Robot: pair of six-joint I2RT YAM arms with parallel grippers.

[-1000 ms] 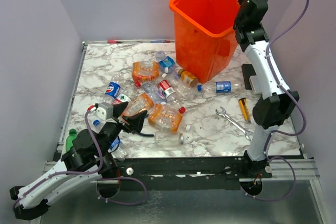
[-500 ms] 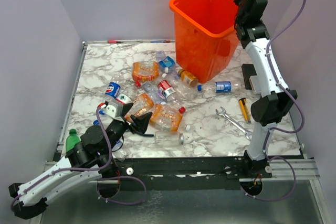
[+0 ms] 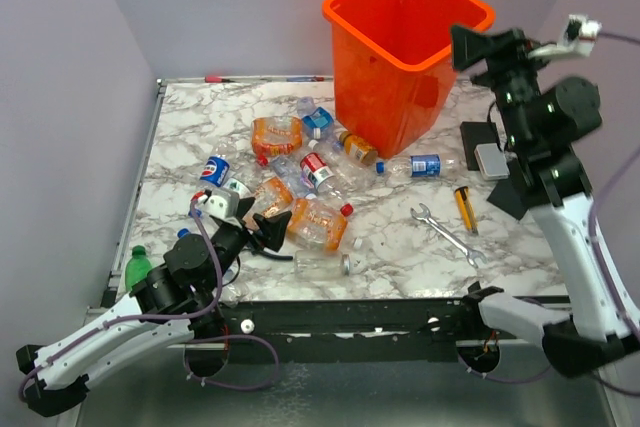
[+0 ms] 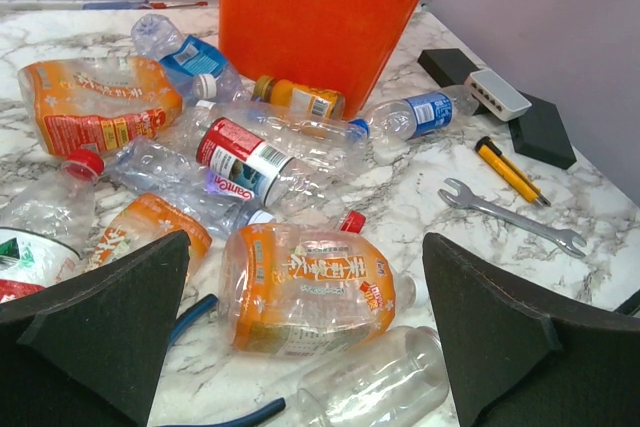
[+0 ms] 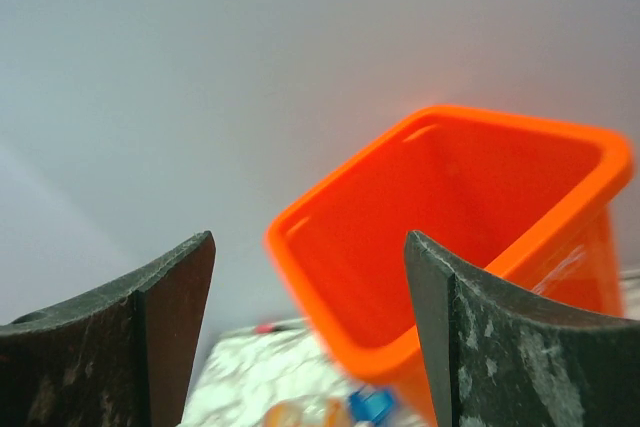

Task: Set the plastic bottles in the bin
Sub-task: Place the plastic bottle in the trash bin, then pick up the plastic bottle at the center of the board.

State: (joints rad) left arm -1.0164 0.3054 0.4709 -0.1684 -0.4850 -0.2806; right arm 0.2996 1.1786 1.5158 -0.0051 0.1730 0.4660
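Marbled white counter (image 3: 190,127), top view: a tall square orange translucent plastic bin (image 3: 390,97) stands at the far edge, with crushed clear plastic bottles (image 3: 316,172) clustered before it. My left jaws hang low over the near bottles. My right jaws sit raised beside the bin rim.

Left wrist view: left jaws spread wide, empty, framing an orange-labelled crushed bottle (image 4: 310,287) lying on the counter.

Right wrist view: right jaws released, empty, bin mouth ahead.

Top camera looks down from behind; left wrist sits low near bottles (image 4: 305,292); all three views share the bin (image 3: 385,97)
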